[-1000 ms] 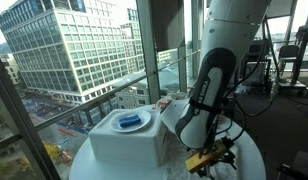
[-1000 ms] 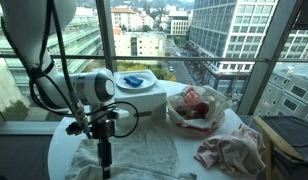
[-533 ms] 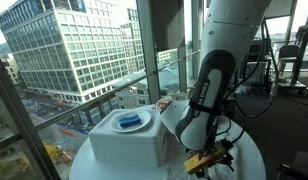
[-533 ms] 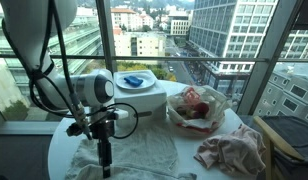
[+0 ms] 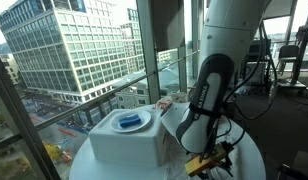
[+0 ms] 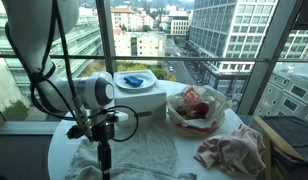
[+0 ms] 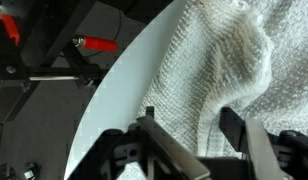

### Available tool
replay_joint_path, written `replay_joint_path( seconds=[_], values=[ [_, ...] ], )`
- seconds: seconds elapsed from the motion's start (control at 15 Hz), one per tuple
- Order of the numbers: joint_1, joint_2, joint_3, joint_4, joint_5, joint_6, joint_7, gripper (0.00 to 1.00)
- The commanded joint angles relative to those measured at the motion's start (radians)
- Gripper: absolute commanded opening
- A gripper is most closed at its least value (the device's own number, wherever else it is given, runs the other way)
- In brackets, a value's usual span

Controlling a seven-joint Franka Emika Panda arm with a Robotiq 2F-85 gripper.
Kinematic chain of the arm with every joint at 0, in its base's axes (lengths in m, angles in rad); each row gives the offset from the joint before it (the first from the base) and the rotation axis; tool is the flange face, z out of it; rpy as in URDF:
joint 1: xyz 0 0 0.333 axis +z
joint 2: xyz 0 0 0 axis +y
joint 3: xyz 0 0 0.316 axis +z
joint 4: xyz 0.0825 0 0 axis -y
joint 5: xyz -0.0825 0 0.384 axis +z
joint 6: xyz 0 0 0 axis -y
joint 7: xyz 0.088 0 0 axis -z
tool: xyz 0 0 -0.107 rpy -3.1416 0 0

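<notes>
My gripper (image 7: 191, 128) is open and points down at a white woven towel (image 7: 229, 55) lying on the round white table (image 7: 119, 95). In the wrist view a raised fold of the towel lies between the two fingers (image 7: 235, 124), close to them. In an exterior view the gripper (image 6: 102, 158) hangs over the towel's (image 6: 139, 155) near-left part. In an exterior view the gripper (image 5: 214, 162) is low over the table to the right of the white box (image 5: 124, 145); the towel is mostly hidden there.
A white box (image 6: 144, 97) with a blue object (image 6: 135, 80) on top stands at the table's back. A bag of red and white items (image 6: 197, 108) sits beside it, and a pink cloth (image 6: 231, 150) lies to the right. Windows surround the table.
The gripper has dropped slightly toward the towel; the jaws have begun to close. Nothing else has moved.
</notes>
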Motion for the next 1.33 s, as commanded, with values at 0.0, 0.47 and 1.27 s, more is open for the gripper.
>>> replay_joint_path(
  seconds=[0.0,0.47,1.27],
  values=[
    [0.0,-0.002,0.002,0.002,-0.012,0.01,-0.006,0.38],
    [-0.002,-0.003,0.002,0.001,-0.01,0.025,-0.007,0.0],
    [-0.033,-0.064,0.013,-0.003,0.083,-0.236,0.004,0.01]
  ],
)
